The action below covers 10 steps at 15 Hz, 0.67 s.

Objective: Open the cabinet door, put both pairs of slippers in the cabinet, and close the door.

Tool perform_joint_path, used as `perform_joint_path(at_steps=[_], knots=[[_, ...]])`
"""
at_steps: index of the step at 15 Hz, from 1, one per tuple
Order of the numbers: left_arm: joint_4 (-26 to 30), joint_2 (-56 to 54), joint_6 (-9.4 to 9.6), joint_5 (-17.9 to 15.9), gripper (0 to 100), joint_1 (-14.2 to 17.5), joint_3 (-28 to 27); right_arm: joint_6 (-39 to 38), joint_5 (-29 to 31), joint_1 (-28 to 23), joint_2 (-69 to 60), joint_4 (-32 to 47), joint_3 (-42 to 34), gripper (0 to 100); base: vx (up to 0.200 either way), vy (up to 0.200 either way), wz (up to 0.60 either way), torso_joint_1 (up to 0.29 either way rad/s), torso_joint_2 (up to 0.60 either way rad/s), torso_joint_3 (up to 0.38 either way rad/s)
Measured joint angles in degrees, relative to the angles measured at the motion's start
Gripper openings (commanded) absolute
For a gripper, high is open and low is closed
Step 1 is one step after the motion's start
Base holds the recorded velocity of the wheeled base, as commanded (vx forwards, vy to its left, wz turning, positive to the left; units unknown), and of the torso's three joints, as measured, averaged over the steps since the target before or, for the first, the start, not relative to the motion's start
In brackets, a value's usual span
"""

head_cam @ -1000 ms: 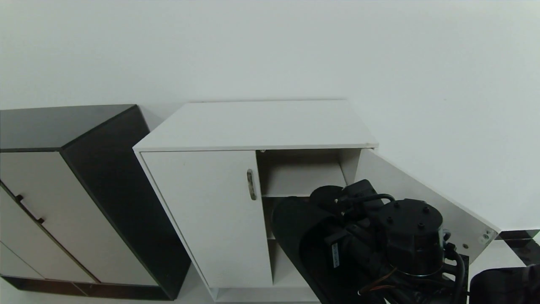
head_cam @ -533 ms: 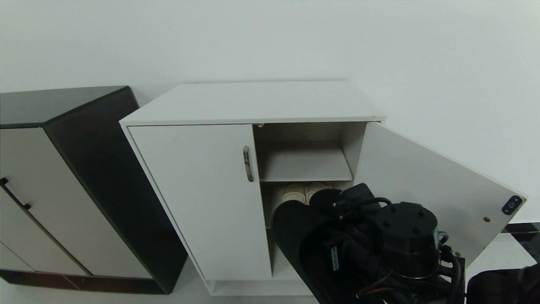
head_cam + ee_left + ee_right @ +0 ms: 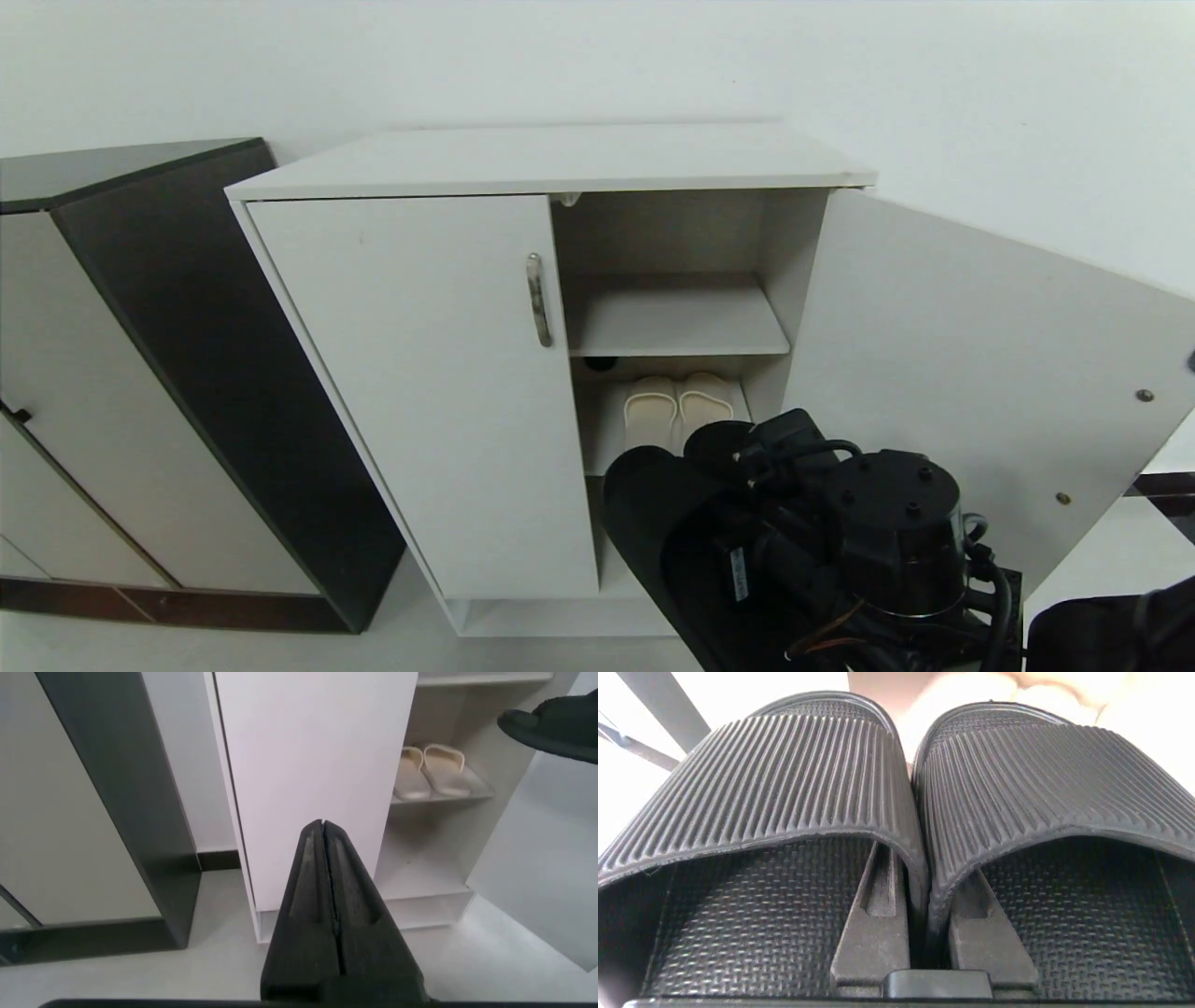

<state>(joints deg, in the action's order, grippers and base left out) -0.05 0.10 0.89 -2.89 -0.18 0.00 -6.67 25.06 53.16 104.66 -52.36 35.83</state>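
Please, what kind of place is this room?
Probably a home entryway, or a mock-up of one: a white shoe cabinet against a plain wall, cream slippers on a shelf inside, a dark cabinet beside it.

The right arm was bent low in front of the robot, with its wrist turned forward. The right gripper was clamped on the black slippers, one finger inside each, pinching their inner sides together. The left gripper pointed forward and down, its fingers pressed flat together with nothing between them.
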Motion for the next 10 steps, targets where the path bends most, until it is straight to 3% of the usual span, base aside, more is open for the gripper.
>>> perform_joint_path(at_steps=[4,10], knots=[[0.0,0.0,0.0,0.0,0,0.0,0.0,0.0,-0.07,0.0,0.22,0.05,-0.37,0,0.0,0.0,0.0,-0.027,0.38,0.349],[-0.02,0.0,0.0,-0.01,0,0.0,0.0,0.0,-0.98,0.0,0.8,-0.41,-0.74,0,0.0,0.0,0.0,0.0,0.04,0.041]])
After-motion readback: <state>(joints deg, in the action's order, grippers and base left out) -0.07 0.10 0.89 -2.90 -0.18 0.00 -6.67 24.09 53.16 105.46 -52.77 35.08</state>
